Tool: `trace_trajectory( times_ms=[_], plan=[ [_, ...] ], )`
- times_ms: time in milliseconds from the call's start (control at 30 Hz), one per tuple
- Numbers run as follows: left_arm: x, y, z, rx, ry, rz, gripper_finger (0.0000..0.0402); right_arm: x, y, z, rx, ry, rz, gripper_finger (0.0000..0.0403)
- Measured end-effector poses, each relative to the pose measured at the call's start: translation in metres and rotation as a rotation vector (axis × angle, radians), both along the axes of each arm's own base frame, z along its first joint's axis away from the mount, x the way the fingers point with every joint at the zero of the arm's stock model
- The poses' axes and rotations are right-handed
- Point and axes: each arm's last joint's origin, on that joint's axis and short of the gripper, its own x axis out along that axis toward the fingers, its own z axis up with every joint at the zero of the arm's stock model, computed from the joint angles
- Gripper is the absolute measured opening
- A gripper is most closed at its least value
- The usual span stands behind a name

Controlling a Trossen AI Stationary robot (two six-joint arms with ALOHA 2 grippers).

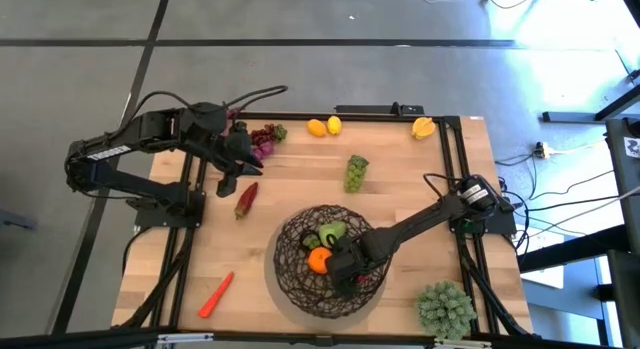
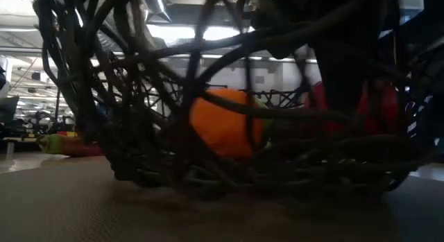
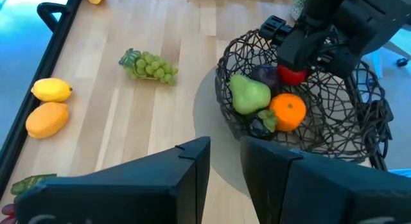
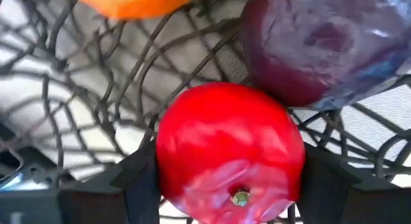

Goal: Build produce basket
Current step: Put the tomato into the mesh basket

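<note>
Spiky plant (image 1: 445,309): near edge of the tabletop (image 1: 400,204), right of the basket.
Carrot (image 1: 216,294): near left part, lying alone.
Basket (image 1: 290,274): near middle of the tabletop; inside sit an orange (image 1: 319,260), a green pear (image 3: 247,95) and a dark purple piece (image 4: 321,44).
Right gripper (image 1: 345,272): down inside the basket, its fingers set on either side of a red apple (image 4: 230,150), gripping it just above the wire floor.
Red pepper (image 1: 246,199): on the wood, left of the middle.
Left gripper (image 1: 232,179): hanging high above the pepper's far end, fingers only narrowly parted, nothing between them.
Green grapes (image 1: 355,173): past the basket, lying free.
Purple grapes (image 1: 264,141): far left, beside the left arm.
Lemon and mango: together along the far edge.
Yellow fruit (image 1: 423,127): far right corner.
</note>
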Motion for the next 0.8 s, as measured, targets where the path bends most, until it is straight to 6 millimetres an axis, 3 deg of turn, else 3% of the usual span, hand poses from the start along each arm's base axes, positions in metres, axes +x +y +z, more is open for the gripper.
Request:
trace_trajectory(
  times_ms=[333,533,800],
  plan=[
    [0.0000,0.0000,0.0000,0.000,0.000,0.000,0.0076,0.0016,0.0016,0.0004,0.014,-0.018,-0.003,0.0307],
    [0.0000,0.0000,0.0000,0.000,0.000,0.000,0.0076,0.0046,0.0028,0.0007,0.030,-0.040,-0.057,0.0313],
    [0.0000,0.0000,-0.0002,-0.001,0.001,0.000,0.0076,0.0045,0.0015,0.0003,0.052,-0.026,0.003,0.0314]
  ],
)
